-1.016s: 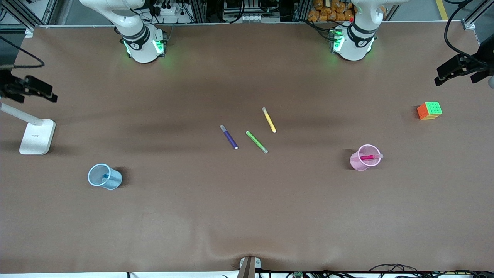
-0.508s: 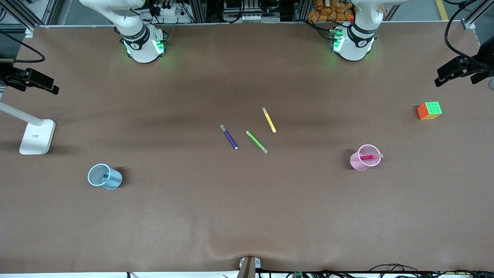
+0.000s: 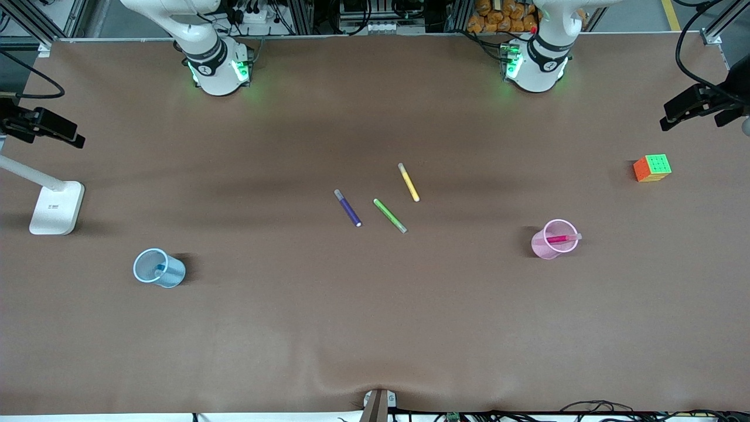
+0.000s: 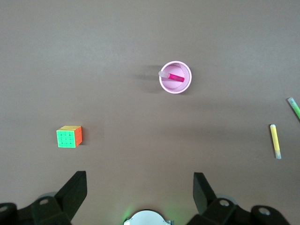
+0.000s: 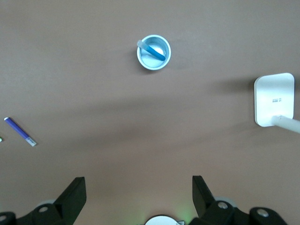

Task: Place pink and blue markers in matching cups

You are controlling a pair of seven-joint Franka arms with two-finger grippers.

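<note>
Resting in the pink cup [image 3: 554, 239], toward the left arm's end of the tabletop, the pink marker [image 3: 561, 238] is leaning with its pale end over the rim. The blue marker [image 5: 153, 50] is sitting in the blue cup [image 3: 159, 268] toward the right arm's end, mostly sunk below the rim. Both cups are standing upright, well apart, nearer the front camera than the loose pens.

Left gripper [image 4: 138, 190] is hanging high near its own base, jaws spread wide, holding nothing; the left arm is waiting. Right gripper [image 5: 138, 190] is doing likewise near its base, jaws wide and empty.

Purple marker [image 3: 347, 207], green marker [image 3: 389, 215] and yellow marker [image 3: 408, 181] are lying mid-tabletop. Puzzle cube [image 3: 652, 167] is sitting near the edge at the left arm's end; white lamp base [image 3: 57, 207] near the edge at the right arm's end.

Judging: sorting is looking complete. Markers are likely light, stiff, smooth-barrelled and apt to roll; mid-barrel across the width is the surest hold. Plastic cups are likely light and tippable.
</note>
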